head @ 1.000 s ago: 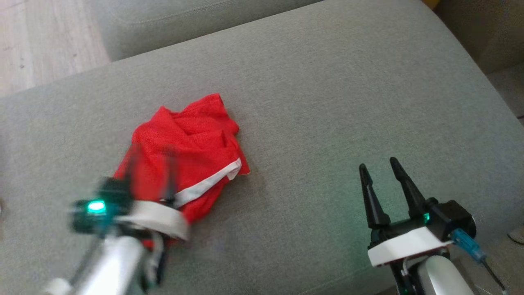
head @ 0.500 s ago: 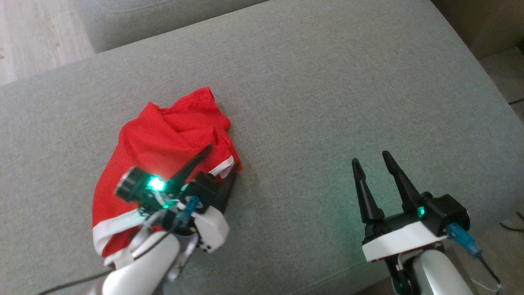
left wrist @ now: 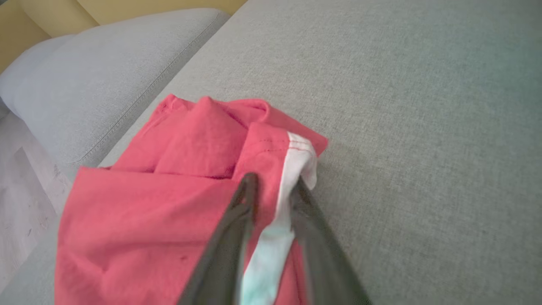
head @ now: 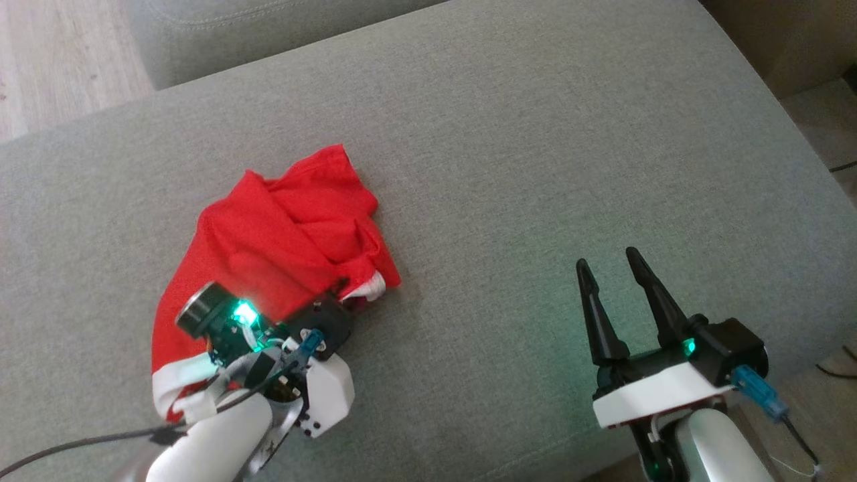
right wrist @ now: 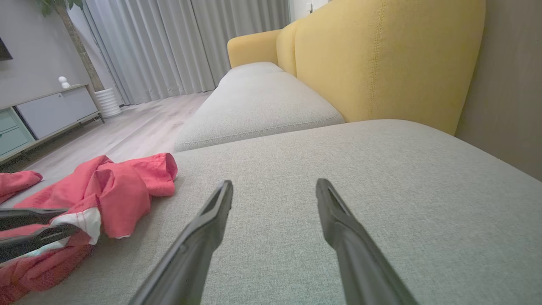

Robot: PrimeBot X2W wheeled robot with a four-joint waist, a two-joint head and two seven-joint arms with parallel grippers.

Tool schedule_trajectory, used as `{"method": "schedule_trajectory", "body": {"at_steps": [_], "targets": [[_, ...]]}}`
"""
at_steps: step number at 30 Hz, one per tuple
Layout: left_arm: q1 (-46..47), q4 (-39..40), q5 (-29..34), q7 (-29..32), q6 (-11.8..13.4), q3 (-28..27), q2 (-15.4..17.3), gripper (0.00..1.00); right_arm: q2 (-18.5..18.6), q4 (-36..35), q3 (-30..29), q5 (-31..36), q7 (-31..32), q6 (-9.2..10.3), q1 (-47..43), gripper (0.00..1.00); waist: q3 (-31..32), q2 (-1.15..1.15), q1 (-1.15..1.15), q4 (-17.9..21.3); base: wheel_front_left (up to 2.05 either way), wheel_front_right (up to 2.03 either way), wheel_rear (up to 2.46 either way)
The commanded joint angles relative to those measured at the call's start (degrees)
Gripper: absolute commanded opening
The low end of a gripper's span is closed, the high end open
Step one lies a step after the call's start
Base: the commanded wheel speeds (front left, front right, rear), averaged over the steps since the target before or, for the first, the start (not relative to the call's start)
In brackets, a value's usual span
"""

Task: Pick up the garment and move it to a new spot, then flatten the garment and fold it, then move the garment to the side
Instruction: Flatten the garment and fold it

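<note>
The crumpled red cloth garment (head: 281, 234), edged with a white band (left wrist: 298, 156), lies in soft folds on the left part of the grey woven sofa cushion (head: 535, 134). The left claw (left wrist: 274, 182) is pinched nearly closed on that white-banded hem. The right claw (head: 608, 261), fingers spread and empty, hovers well apart over bare cushion.

The left pincer (left wrist: 274, 183) sat low at the lower left of the head view, its dark fingers pinched on the garment (left wrist: 139, 203) hem. The right pincer (head: 608, 260) hovered at the lower right, fingers spread apart.
</note>
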State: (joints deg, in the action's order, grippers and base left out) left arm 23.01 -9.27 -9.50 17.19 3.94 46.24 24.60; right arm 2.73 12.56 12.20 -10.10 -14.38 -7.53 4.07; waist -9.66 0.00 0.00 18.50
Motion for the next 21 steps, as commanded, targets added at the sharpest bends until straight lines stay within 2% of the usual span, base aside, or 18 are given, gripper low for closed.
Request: {"method": "schedule_trajectory", "body": {"at_steps": [1,2,6,9,15,21], "targets": [[2.8,1.2,0.6,0.2,-0.2,-2.0,1.4,0.10,0.1,-2.0,1.1,-0.5,-0.6,0.04,1.1,1.00,-0.1,0.00,0.00,0.0,0.00,0.00,0.00],[3.1,0.8,0.5,0.1,-0.3,-1.9,1.2,0.00,0.1,-2.0,1.1,-0.5,-0.6,0.04,1.2,1.00,-0.1,0.00,0.00,0.0,0.00,0.00,0.00],[4.0,0.4,-0.7,-1.3,0.1,-2.5,-0.7,0.00,0.1,-1.8,1.3,-0.5,-0.6,0.04,1.3,1.00,-0.1,0.00,0.00,0.4,0.00,0.00,0.00],[3.8,2.1,-4.6,-3.5,0.7,-4.2,-3.9,0.00,0.1,-1.6,1.5,-0.5,-0.6,0.04,1.2,1.00,0.1,0.00,0.00,0.9,0.00,0.00,0.00],[2.6,5.7,-12.6,-4.9,0.2,-6.5,-9.7,0.00,0.1,-1.4,1.7,-0.4,-0.6,0.04,1.2,1.00,0.1,0.00,0.00,1.7,0.00,0.00,0.00],[3.5,3.8,-15.0,-7.8,1.6,-6.9,-15.9,0.00,0.1,-1.5,1.9,-0.4,-0.6,0.04,2.1,1.00,-1.2,0.00,0.00,2.8,0.00,0.00,0.00]]}}
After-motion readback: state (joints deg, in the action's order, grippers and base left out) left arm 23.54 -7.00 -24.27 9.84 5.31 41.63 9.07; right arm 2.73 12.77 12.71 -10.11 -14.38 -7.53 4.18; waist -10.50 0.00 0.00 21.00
